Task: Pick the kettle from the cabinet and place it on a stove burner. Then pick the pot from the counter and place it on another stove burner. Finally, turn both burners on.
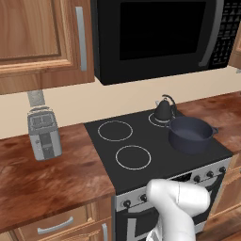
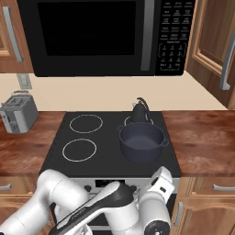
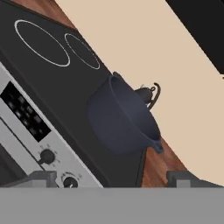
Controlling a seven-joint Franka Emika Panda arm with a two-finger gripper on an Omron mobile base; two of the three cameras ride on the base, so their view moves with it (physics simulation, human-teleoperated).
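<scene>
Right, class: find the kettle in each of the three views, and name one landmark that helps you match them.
Left base view: kettle at the cooktop's back right, behind the pot.
Right base view: kettle back right of centre, just behind the pot.
Hand view: kettle peeks over the pot's rim, right of centre.
Shared landmark: the pot.

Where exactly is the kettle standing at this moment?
The kettle stands on the back right burner of the black cooktop, directly behind the pot and below the microwave.
</scene>
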